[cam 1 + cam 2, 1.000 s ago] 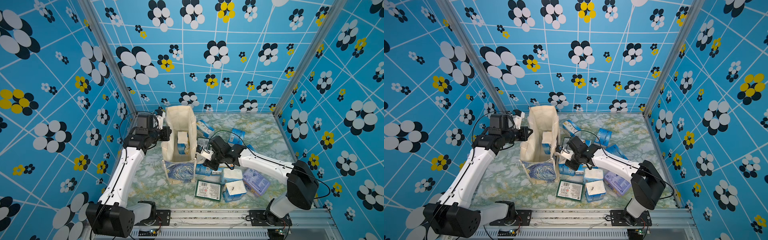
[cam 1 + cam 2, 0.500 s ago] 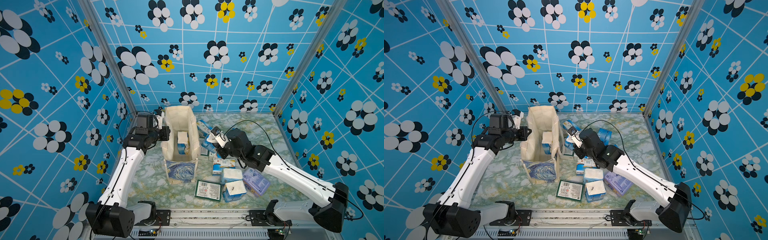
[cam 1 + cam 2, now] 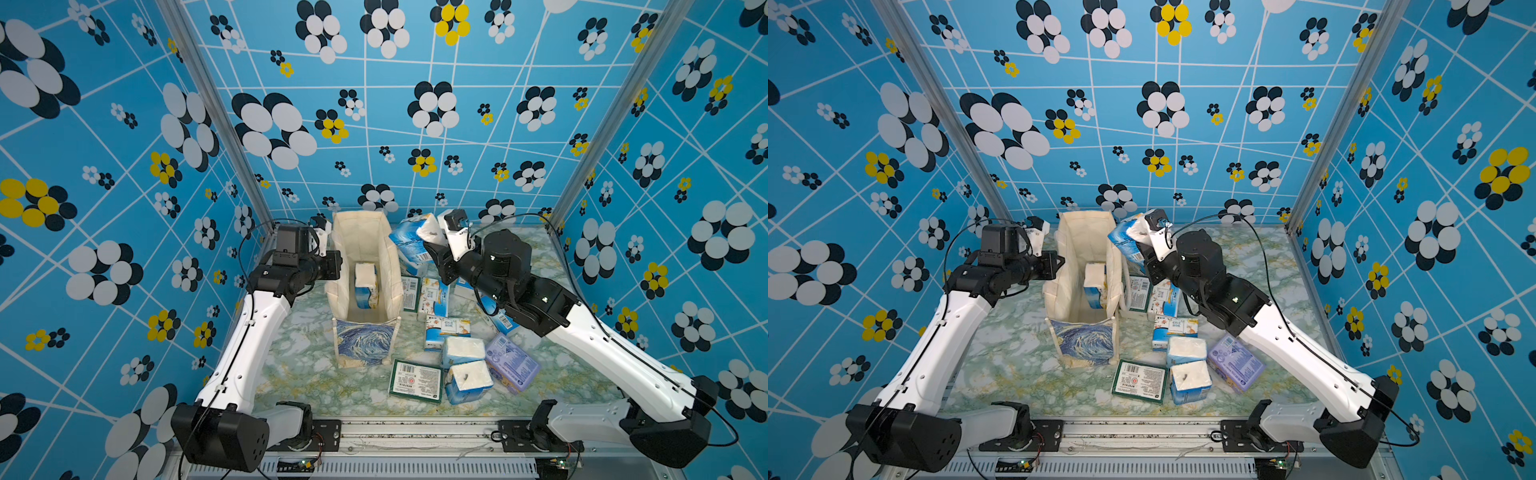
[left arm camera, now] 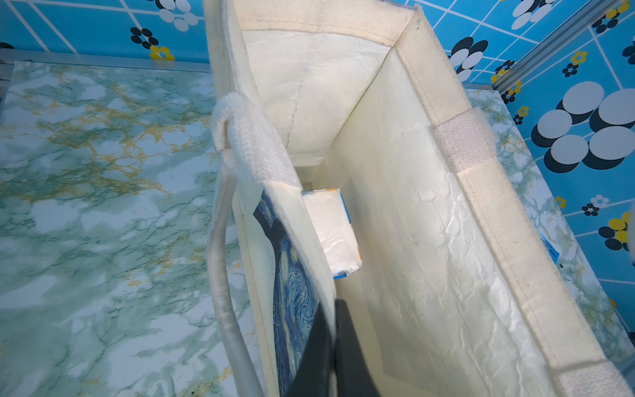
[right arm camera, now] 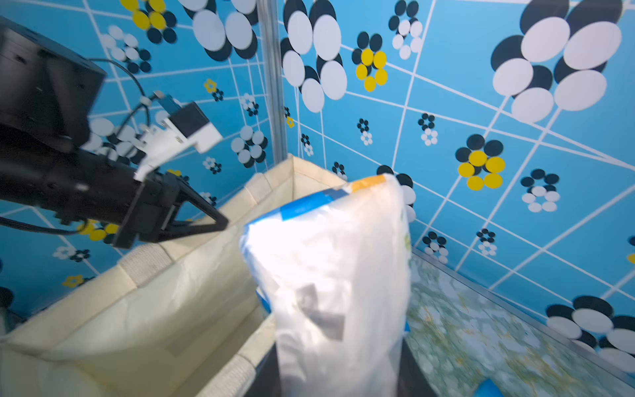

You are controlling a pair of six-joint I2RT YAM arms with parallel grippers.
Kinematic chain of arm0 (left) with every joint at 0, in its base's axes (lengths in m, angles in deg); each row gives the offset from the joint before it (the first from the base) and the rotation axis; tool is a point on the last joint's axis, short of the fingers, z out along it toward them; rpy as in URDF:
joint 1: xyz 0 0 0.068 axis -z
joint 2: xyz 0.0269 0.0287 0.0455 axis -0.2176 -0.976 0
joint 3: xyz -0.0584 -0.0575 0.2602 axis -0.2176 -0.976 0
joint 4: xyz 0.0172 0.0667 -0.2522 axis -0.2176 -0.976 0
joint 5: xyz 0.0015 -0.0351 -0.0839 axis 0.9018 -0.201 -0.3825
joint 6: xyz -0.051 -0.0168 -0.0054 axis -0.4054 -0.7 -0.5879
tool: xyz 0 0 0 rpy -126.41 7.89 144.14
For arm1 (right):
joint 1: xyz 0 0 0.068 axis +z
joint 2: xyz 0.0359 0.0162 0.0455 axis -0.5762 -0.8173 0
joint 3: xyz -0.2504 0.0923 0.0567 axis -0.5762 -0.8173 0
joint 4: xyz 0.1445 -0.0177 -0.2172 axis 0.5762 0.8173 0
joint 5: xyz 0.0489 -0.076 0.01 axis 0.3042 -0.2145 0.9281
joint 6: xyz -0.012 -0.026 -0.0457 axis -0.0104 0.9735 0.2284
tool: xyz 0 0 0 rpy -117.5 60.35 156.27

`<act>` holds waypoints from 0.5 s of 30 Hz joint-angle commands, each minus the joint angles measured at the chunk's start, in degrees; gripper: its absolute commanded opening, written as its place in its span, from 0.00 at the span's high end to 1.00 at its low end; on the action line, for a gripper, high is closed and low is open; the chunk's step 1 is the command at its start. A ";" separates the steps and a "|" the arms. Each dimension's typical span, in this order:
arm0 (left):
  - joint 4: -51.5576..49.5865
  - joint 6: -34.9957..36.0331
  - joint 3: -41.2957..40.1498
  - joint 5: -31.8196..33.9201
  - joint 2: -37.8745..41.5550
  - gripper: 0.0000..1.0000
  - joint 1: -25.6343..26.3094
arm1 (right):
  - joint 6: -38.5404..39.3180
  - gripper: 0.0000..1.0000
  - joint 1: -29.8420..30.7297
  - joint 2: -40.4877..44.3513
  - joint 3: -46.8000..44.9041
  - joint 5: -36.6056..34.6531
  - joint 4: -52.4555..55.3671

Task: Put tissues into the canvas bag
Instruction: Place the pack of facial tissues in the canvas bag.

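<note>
**Tissues: a plastic-wrapped blue-and-white pack (image 3: 409,243) held at the rim of the cream fabric canvas bag (image 3: 363,343)**

The canvas bag, a blue swirling painting printed on its near end, stands upright and open on the green-and-gold marble-patterned tabletop (image 3: 299,353). The right gripper (image 3: 434,249) grasps the blue-and-white pack by one end, its white tissue face plain in the right wrist view (image 5: 330,275). The pack hangs clear of the table, just beside the bag's right wall near the far corner, above the rim and not inside. The left gripper (image 3: 332,266) is clenched on the bag's left wall at the rim, one black finger (image 4: 343,361) against the lining. One white-topped pack (image 3: 365,282) stands on end on the bag's floor. More tissues lie on the table right of the bag: a flat green-and-white labelled pack (image 3: 415,380) nearest the front, two white-faced packs (image 3: 463,349) touching beside it, a lavender pack (image 3: 513,363) just beyond, and further blue-and-white packs (image 3: 446,328) partly under the right arm (image 3: 582,332).
</note>
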 commanded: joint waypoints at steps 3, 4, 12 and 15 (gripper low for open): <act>3.76 -0.60 2.61 1.07 -0.83 0.98 1.08 | -5.26 0.73 0.55 -7.16 6.29 12.45 -3.44; 4.04 -0.69 2.67 1.08 -0.90 0.98 1.13 | -5.92 0.73 0.69 -8.61 7.36 12.91 -2.06; 5.06 -0.58 3.86 3.04 -1.64 0.97 1.17 | -10.60 0.71 0.88 -20.20 13.94 13.46 12.35; 5.54 -0.56 3.77 3.46 -1.52 0.97 1.17 | -11.61 0.69 1.00 -23.87 16.08 14.66 16.57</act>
